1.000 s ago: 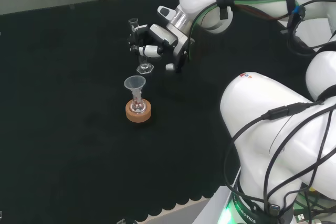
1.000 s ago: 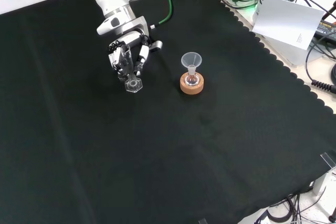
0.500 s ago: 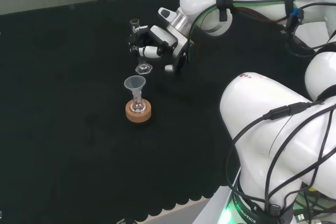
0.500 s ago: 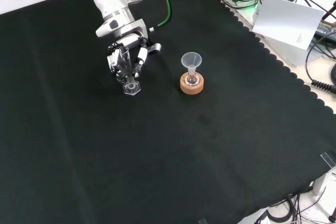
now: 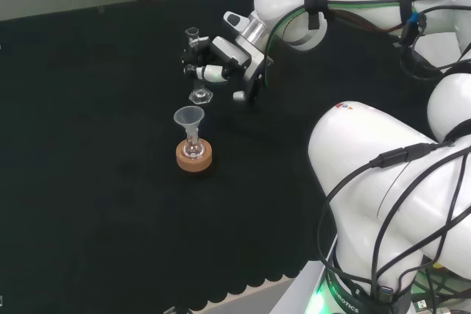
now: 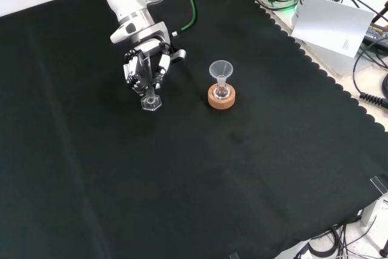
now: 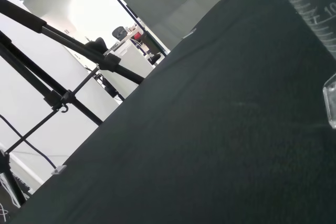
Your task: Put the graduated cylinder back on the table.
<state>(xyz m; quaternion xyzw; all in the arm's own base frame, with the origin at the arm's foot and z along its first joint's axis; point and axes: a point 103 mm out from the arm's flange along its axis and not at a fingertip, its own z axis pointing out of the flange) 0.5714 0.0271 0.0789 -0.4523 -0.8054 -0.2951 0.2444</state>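
Hand: the hand (image 5: 221,62) has its fingers curled round the clear graduated cylinder (image 5: 196,64), gripping the tube partway up.
Cylinder: roughly upright in the fingers, its hexagonal foot (image 6: 151,102) low at the black cloth (image 6: 200,168); whether the foot touches the cloth is hard to tell.
Wrist view: the cylinder's printed scale (image 7: 307,9) shows close at the edge.
Beyond the hand: a small flask with a clear funnel (image 5: 189,117) in its neck sits in a cork ring (image 5: 194,157), near the cylinder's foot but apart from it.
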